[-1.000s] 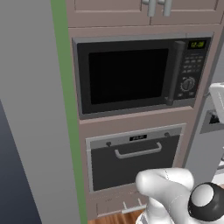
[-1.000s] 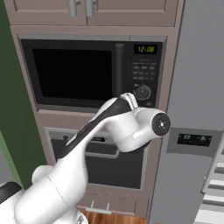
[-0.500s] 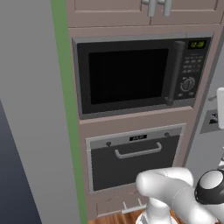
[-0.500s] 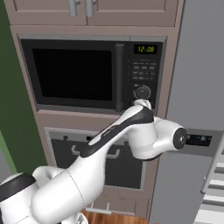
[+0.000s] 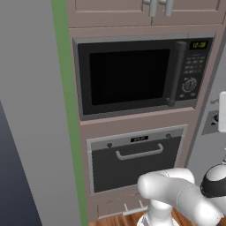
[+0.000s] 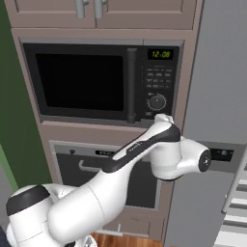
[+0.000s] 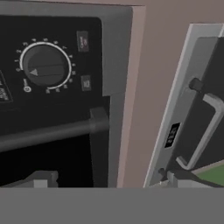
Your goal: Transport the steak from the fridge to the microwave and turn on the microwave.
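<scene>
Your hand view catches the microwave (image 7: 52, 87) round ribbed dial (image 7: 45, 65) up close, base views show its glossy black door shut; jaws wide, holding nothing

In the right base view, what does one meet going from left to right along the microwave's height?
Green wall → microwave window → door handle → dial → fridge.
</scene>
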Tool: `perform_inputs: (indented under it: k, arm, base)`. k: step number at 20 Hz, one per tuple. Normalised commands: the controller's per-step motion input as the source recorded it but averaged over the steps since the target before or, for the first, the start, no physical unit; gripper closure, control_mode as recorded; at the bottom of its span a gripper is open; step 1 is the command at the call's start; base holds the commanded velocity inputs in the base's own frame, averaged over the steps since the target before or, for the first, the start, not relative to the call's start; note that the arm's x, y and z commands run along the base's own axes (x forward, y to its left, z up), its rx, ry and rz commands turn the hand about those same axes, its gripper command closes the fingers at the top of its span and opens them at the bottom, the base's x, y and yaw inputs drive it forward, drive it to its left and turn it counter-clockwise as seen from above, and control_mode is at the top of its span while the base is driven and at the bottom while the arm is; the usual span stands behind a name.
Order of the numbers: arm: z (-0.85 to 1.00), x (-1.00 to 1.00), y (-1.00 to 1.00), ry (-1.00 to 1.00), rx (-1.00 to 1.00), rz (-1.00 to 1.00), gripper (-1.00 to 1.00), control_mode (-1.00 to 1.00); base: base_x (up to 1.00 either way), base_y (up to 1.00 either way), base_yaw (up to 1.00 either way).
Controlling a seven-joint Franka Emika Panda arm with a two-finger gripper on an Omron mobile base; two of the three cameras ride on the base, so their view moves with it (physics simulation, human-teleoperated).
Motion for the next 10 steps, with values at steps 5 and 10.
perform_inputs:
  k: [5,10]
  arm:
    - [-0.11,0.36,0.28,0.0,0.01,0.0,-1.0,-1.0]
    - [-0.05,0.38,0.31,0.0,0.0,0.0,-1.0,-1.0]
  base:
    - [0.0,0.0,0.0]
    - [0.0,0.0,0.0]
